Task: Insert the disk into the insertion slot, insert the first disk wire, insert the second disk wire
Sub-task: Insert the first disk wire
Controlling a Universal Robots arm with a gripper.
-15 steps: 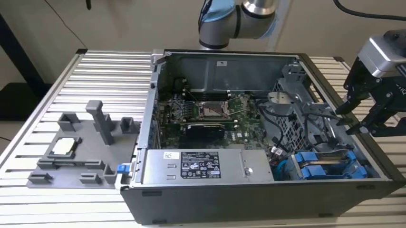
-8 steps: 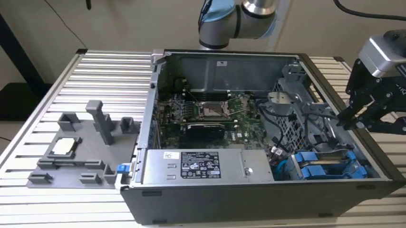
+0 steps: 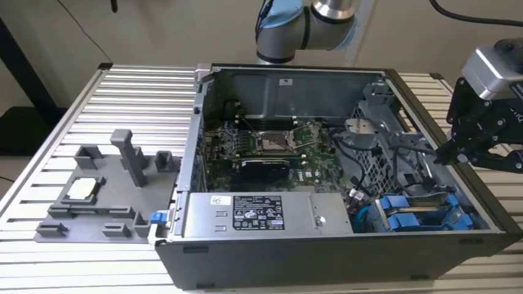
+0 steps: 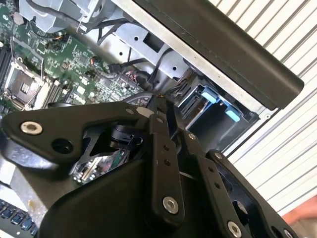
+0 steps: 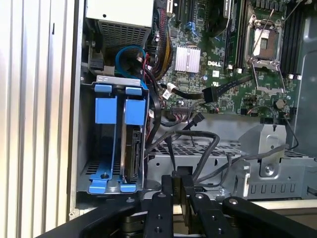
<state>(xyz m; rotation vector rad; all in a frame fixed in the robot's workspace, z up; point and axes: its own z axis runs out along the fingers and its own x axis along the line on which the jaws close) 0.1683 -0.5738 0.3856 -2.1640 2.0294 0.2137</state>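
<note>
The gripper (image 3: 447, 156) hangs at the exterior view's right, over the far-right part of the open computer case (image 3: 327, 260), just inside its right wall. In the first wrist view its fingers (image 5: 171, 186) are drawn close together, and we can make out nothing between them. A loop of black cables (image 5: 198, 136) lies just beyond the tips; we cannot tell whether they touch it.

The disk (image 5: 132, 148) stands on edge in its blue carrier, already seated in the insertion slot (image 5: 84, 144) of the grey drive cage. A second blue carrier (image 5: 105, 109) sits just beside it in the neighbouring bay. In the exterior view the cage holds the case's near-right corner, beside the grey power-supply box (image 3: 261, 214).

From the gripper, then, the disk lies toward the near side of the scene, lower down, and a little toward the exterior view's left. Its long axis seems to us to run along the near wall, left to right, with the blue carrier tabs at the left end, facing the power-supply box. We judge the disk step done. Whether any wire is plugged into the disk, we cannot tell.
</note>
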